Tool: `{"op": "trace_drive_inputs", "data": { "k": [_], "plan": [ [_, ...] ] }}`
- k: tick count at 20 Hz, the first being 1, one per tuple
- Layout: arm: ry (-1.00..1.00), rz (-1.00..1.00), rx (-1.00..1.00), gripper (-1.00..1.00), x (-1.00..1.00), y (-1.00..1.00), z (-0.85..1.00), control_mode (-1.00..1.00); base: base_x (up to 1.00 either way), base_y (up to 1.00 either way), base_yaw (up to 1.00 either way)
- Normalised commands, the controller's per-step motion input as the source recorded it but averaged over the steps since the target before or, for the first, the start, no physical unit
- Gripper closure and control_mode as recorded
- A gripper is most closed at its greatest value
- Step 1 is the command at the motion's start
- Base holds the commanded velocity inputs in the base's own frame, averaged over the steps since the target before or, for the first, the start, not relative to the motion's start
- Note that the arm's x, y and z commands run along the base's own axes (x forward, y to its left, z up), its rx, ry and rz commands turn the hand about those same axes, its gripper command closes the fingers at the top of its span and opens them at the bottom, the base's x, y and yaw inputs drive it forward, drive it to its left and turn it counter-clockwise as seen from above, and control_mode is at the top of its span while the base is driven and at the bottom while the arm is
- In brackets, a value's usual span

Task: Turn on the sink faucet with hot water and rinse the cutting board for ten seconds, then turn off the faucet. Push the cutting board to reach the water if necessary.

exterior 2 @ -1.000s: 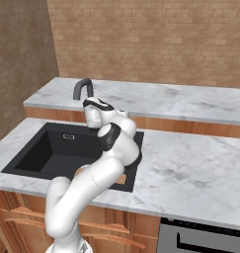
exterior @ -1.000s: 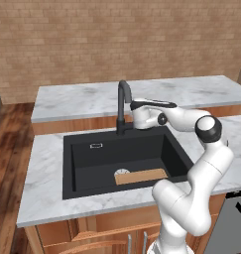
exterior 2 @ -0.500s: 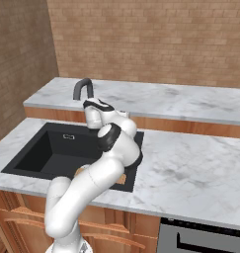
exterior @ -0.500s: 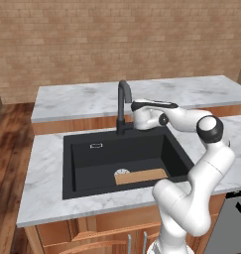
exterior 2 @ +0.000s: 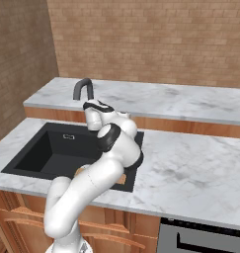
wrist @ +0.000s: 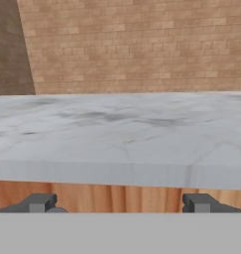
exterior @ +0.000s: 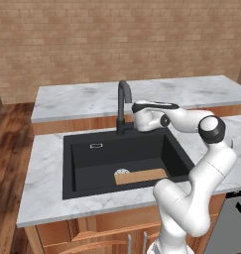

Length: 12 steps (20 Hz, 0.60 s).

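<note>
Left base view showing fingers [wrist: 120, 204] spread wide, hovering just right of the sink faucet [exterior: 123, 106] at the sink's [exterior: 82, 171] back edge, cutting board [exterior: 141, 175] lying lengthwise along its front wall.

The sink [exterior: 87, 168] is sitting in the middle of the left base view, sunk into the near counter [exterior: 42, 198]. The sink faucet [exterior: 123, 106] is standing at its upper edge, centre frame. The cutting board [exterior: 141, 175] is lying inside the basin toward its lower right. A second counter [exterior: 191, 92] is running across behind, with the brick wall [exterior: 117, 39] filling the top.
</note>
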Motion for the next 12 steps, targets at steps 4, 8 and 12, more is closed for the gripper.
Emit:
{"op": "trace_drive_inputs", "data": {
  "k": [4, 8, 12],
  "plan": [
    [0.0, 0.0, 0.0, -1.0, -0.11, -0.19, 0.0, -1.0, 0.0, 0.0, 0.0],
    [0.0, 0.0, 0.0, -1.0, -0.11, -0.18, 0.0, -1.0, 0.0, 0.0, 0.0],
    [0.0, 0.0, 0.0, -1.0, -0.11, -0.17, 0.0, -1.0, 0.0, 0.0, 0.0]
  ]
}}
